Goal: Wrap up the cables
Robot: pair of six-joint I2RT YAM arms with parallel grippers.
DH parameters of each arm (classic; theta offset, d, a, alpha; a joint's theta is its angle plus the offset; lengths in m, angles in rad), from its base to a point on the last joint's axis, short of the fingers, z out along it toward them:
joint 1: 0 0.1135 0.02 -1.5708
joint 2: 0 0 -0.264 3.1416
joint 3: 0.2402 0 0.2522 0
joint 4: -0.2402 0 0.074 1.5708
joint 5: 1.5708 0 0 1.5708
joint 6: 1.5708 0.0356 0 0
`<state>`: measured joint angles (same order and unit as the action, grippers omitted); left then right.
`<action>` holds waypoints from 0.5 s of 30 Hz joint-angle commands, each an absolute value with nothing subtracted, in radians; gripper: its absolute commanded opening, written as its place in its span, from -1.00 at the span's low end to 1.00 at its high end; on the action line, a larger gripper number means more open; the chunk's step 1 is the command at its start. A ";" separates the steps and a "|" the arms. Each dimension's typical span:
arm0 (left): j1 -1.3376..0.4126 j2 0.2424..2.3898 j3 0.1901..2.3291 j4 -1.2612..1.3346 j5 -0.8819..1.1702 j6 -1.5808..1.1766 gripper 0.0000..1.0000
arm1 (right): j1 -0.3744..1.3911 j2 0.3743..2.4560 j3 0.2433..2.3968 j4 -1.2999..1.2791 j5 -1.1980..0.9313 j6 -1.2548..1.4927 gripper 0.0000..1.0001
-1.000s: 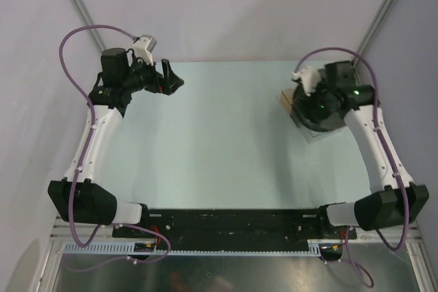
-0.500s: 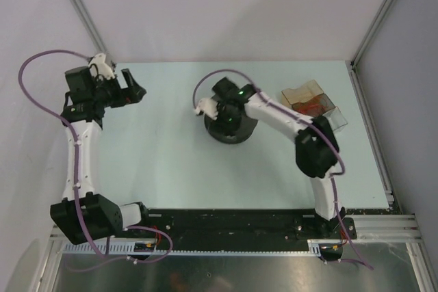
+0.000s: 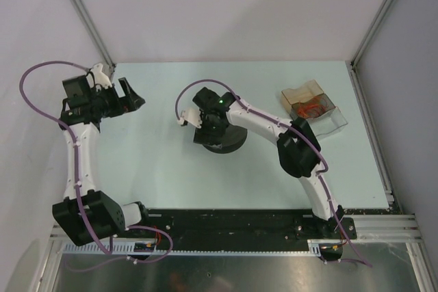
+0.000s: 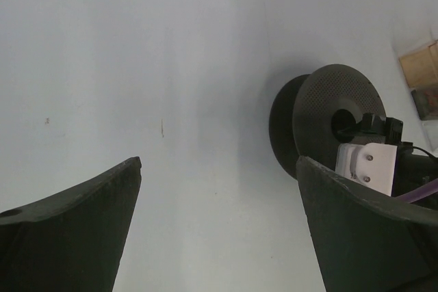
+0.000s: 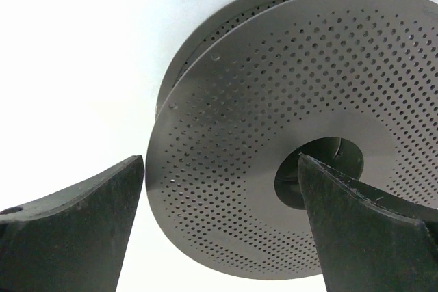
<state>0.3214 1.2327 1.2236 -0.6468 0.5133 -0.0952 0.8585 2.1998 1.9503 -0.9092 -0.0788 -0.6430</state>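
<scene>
You will find no legible text, label, brand or number in any view. No sign or marking can be read on any surface.

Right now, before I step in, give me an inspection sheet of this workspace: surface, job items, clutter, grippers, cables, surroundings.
Surface: pale blue-green table, no spills seen.
Job's things: red-orange wires lie tangled in the clear amber tray at far right; black perforated spool sits mid-table, no wire seen on it.
Clutter: nothing seen.
Grippers: left gripper open, empty, at far left; right gripper open, right over the spool.
Cables: purple arm cables loop free beside both arms.
Surroundings: plain walls, metal frame posts.
</scene>
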 commanded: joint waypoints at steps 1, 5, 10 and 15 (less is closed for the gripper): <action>0.325 1.250 1.252 -0.638 0.586 -0.062 0.99 | 0.860 2.115 1.997 -0.932 -0.114 -0.607 0.99; 0.318 1.278 1.286 -0.636 0.631 -0.032 0.99 | 0.819 2.068 2.065 -0.969 -0.206 -0.568 0.99; 0.268 1.311 1.336 -0.635 0.623 0.027 0.99 | 0.686 1.999 2.151 -1.047 -0.366 -0.524 0.99; 0.150 1.342 1.402 -0.636 0.617 0.098 0.99 | 0.490 1.871 2.066 -1.052 -0.375 -0.526 0.99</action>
